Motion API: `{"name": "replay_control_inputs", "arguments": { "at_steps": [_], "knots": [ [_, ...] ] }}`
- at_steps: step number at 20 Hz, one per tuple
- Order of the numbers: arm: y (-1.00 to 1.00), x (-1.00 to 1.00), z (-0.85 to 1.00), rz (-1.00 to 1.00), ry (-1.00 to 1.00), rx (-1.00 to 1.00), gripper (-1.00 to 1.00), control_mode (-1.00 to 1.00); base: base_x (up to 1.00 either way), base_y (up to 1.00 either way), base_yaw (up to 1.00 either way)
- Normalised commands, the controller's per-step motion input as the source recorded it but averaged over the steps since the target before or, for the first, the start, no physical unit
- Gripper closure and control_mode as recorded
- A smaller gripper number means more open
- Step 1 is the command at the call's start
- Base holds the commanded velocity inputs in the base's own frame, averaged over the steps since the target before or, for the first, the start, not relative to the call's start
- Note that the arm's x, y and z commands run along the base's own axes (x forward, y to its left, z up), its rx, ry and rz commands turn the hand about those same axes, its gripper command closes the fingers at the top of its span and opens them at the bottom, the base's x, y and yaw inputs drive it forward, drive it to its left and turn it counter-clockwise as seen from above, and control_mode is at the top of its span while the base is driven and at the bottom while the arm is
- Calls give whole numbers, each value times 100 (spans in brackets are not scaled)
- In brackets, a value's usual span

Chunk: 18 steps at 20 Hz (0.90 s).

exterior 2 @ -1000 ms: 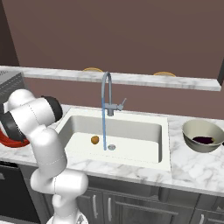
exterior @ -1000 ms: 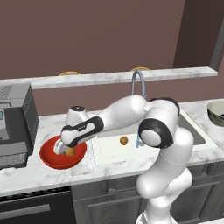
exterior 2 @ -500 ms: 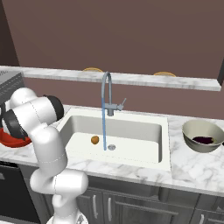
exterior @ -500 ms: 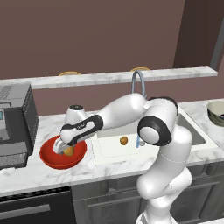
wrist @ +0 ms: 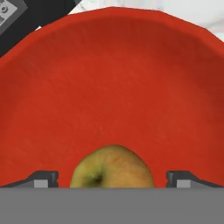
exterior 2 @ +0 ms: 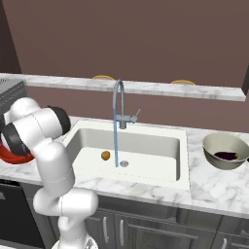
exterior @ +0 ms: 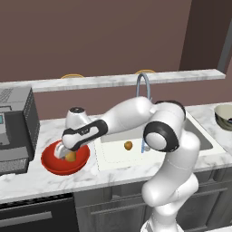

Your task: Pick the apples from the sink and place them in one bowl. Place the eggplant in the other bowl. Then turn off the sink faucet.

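Observation:
My gripper [exterior: 65, 153] hangs low in the red bowl [exterior: 50, 164], open. One apple [wrist: 112, 169] lies on the bowl's floor [wrist: 113, 87] between the spread fingertips [wrist: 44, 179], with a gap on each side. From the left base view that apple [exterior: 71, 157] sits beside the hand. The second apple [exterior 2: 105, 155] rests on the floor of the sink [exterior 2: 180, 146], left of the drain. Water runs from the faucet [exterior 2: 118, 99]. The eggplant [exterior 2: 227, 155] lies in the greenish-grey bowl [exterior 2: 214, 146] on the right counter.
A dark appliance [exterior: 16, 129] stands just left of the red bowl. A raised marble ledge [exterior: 113, 80] runs behind the sink. My arm [exterior: 131, 115] reaches across the sink's left part.
The jaws have spread wide and let go of the apple, which now lies in the red bowl. The arm has barely shifted.

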Motion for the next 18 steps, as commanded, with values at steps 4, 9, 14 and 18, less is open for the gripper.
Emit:
{"name": "replay_control_inputs", "arguments": {
  "at_steps": [4, 9, 14, 18],
  "knots": [
    [0, -11, 37, 0, -9, -4, -100, -100, 0, 0, 0],
    [0, -5, 37, 0, -5, 0, -100, -100, 0, 0, 0],
    [-13, -4, 36, 0, 0, 0, -100, -100, 0, 0, 0],
    [-32, 0, 27, 0, 0, 1, -100, -100, 0, 0, 0]
  ]
}}
